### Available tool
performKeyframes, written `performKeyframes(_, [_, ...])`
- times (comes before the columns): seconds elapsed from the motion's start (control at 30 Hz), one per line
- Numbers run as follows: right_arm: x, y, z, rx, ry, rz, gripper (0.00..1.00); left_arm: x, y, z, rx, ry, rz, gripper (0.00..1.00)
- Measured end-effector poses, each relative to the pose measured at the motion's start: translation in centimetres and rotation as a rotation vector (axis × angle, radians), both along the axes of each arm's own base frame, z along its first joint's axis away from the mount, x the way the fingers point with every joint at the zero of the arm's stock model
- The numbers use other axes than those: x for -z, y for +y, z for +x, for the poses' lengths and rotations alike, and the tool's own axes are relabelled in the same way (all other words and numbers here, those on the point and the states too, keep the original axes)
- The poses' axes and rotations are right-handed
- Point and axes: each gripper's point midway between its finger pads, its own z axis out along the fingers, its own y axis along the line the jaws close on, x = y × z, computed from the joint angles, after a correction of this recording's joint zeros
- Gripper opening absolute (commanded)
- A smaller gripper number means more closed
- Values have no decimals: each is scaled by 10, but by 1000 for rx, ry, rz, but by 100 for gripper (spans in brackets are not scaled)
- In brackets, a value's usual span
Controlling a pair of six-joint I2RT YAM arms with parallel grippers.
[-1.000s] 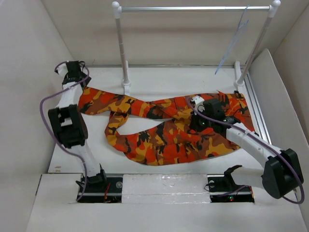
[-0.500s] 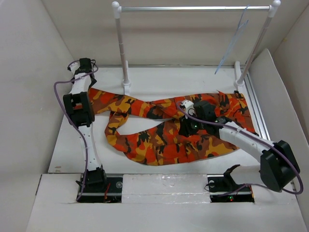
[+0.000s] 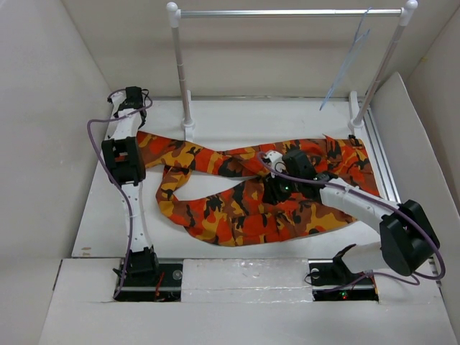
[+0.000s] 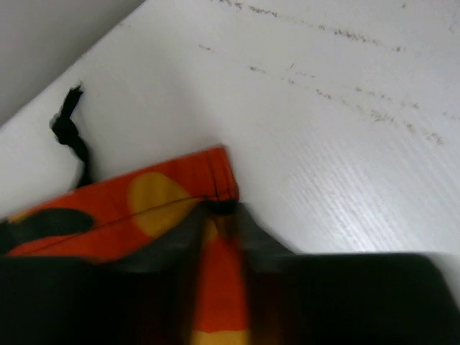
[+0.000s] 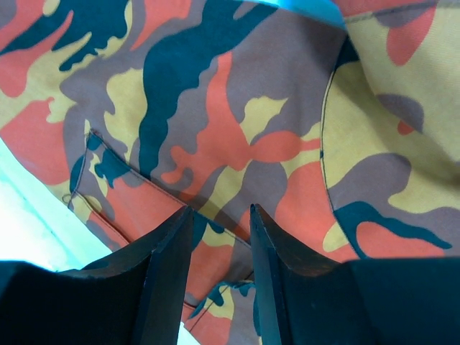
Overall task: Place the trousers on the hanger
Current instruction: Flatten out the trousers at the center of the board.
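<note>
The camouflage trousers [image 3: 244, 205] lie spread across the white table, with one leg reaching to the back left. My left gripper [image 3: 135, 129] is at that leg's end. In the left wrist view it [image 4: 223, 215] is closing on the orange hem [image 4: 158, 194]. My right gripper [image 3: 277, 188] stands over the middle of the trousers. In the right wrist view its jaws [image 5: 219, 223] are open just above the cloth [image 5: 237, 108], with nothing gripped. The pale blue hanger [image 3: 345, 61] hangs from the right end of the rack's crossbar, away from both grippers.
A rack with white posts [image 3: 181, 72] and a silver crossbar [image 3: 287, 12] stands at the back. White walls close in left and right. A metal rail [image 3: 381, 165] runs along the table's right side. A black cord [image 4: 72, 136] trails from the hem.
My left arm came down to the leg's end and its gripper began closing on the hem. My right gripper opened and shifted slightly left over the trousers.
</note>
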Motion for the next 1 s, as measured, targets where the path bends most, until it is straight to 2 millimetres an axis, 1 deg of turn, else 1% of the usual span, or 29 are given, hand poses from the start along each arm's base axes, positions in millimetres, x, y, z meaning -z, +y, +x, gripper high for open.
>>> performKeyframes(0.03, [-1, 0, 1, 2, -1, -2, 43, 0, 0, 0, -1, 1, 5, 0])
performKeyframes(0.2, [-12, 0, 13, -14, -58, -18, 43, 0, 0, -5, 12, 23, 24, 0])
performKeyframes(0.27, [-16, -1, 17, -10, -70, -16, 43, -1, -2, -14, 17, 29, 20, 0])
performKeyframes(0.33, [-17, -5, 21, -3, -78, -17, 43, -5, -11, -30, 37, 48, -5, 0])
performKeyframes(0.4, [-19, -7, 25, 4, -83, -16, 43, -22, -19, -41, 57, 39, -36, 0])
performKeyframes(0.43, [-21, -8, 27, 6, -89, -15, 43, -36, -25, -41, 69, 17, -49, 0])
performKeyframes(0.47, [-23, -8, 30, 8, -97, -14, 43, -54, -31, -37, 85, -24, -60, 0])
performKeyframes(0.53, [-30, -9, 37, 10, -114, -8, 43, -104, -49, -25, 126, -128, -84, 0])
performKeyframes(0.57, [-33, -9, 41, 14, -126, -6, 43, -135, -60, -15, 151, -199, -97, 0])
performKeyframes(0.63, [-41, -12, 51, 26, -144, 0, 43, -205, -81, 6, 205, -385, -123, 0])
performKeyframes(0.67, [-44, -15, 57, 39, -154, 2, 43, -209, -82, 7, 208, -395, -125, 0])
performKeyframes(0.7, [-48, -18, 62, 54, -162, 4, 43, -265, -103, 7, 255, -528, -154, 0])
performKeyframes(0.73, [-51, -22, 67, 71, -169, 7, 43, -289, -113, 2, 279, -593, -176, 0])
performKeyframes(0.77, [-53, -26, 71, 83, -173, 9, 43, -312, -118, -8, 293, -644, -193, 0])
performKeyframes(0.8, [-54, -29, 74, 95, -176, 9, 43, -332, -120, -19, 300, -691, -209, 0])
performKeyframes(0.83, [-54, -32, 75, 102, -175, 8, 43, -348, -117, -29, 299, -735, -221, 0])
performKeyframes(0.87, [-53, -32, 75, 104, -173, 6, 43, -360, -110, -40, 286, -774, -236, 0])
performKeyframes(0.9, [-53, -33, 74, 104, -170, 5, 43, -366, -96, -52, 265, -803, -251, 0])
performKeyframes(0.93, [-53, -33, 73, 104, -167, 4, 43, -365, -77, -61, 232, -829, -257, 0])
performKeyframes(0.97, [-53, -34, 72, 104, -165, 3, 43, -357, -55, -71, 189, -844, -265, 0])
performKeyframes(1.0, [-54, -34, 71, 104, -168, 4, 43, -340, -33, -79, 144, -841, -282, 0])
